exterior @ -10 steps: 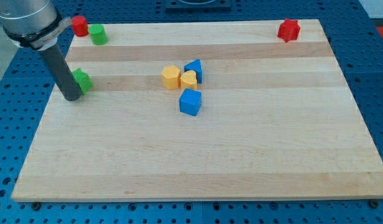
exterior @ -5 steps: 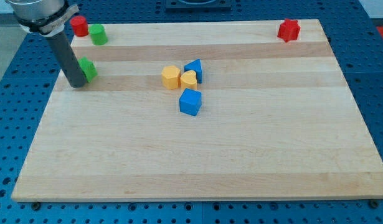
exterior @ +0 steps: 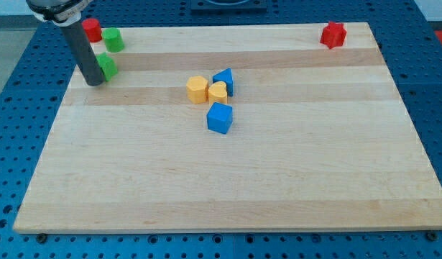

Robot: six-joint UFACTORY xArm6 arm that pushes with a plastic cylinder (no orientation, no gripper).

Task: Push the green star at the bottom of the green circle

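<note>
The green star (exterior: 108, 67) lies near the board's upper left, just below the green circle (exterior: 112, 39), with a small gap between them. My tip (exterior: 93, 82) rests on the board against the star's lower left side. The dark rod rises from there toward the view's top left and covers part of the star's left edge.
A red block (exterior: 92, 29) sits left of the green circle at the board's corner. A red star (exterior: 334, 34) is at the upper right. Near the middle are a yellow hexagon (exterior: 197, 89), a yellow heart (exterior: 218, 92), a blue triangle-like block (exterior: 224, 80) and a blue block (exterior: 220, 118).
My tip has moved up and slightly right, pushing the green star up toward the green circle. The other blocks have not moved.
</note>
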